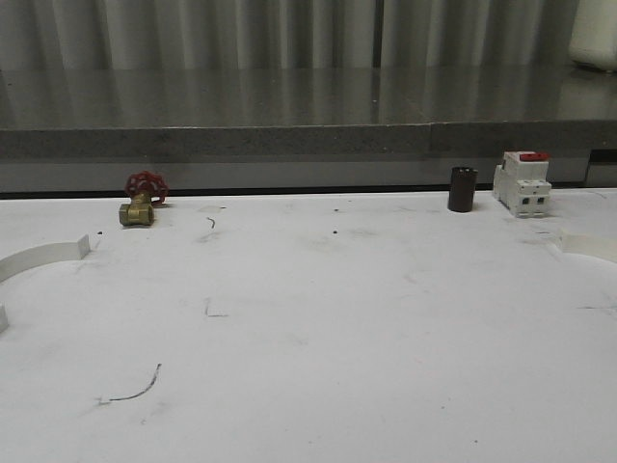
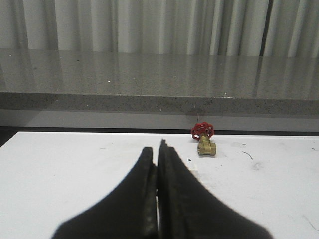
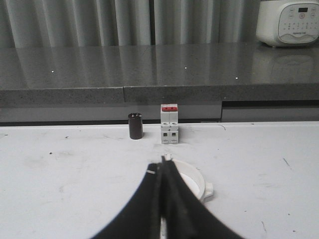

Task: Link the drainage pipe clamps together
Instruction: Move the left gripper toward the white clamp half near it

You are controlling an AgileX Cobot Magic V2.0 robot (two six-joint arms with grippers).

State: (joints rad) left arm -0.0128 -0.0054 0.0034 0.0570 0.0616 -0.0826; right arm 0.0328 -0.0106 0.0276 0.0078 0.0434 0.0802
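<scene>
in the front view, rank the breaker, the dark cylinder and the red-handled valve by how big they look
1. White breaker with red top, largest; it stands tallest.
2 and 3. Brass valve with red handwheel and dark cylinder: too close to rank. The valve looks wider, the cylinder taller.

All three sit at a similar depth near the table's far edge.

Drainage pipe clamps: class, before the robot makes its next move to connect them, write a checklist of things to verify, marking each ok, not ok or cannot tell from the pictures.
1. Both clamp halves located: ok. Left clamp half lies ahead of the left gripper, right clamp half ahead of the right gripper.
2. Halves joined: not ok, they lie far apart.
3. Left gripper ready to grasp: not ok, shut and empty.
4. Right gripper ready to grasp: not ok, shut and empty.
5. Valve, black cylinder and breaker out of the way: ok, all at the table's far edge.
</scene>
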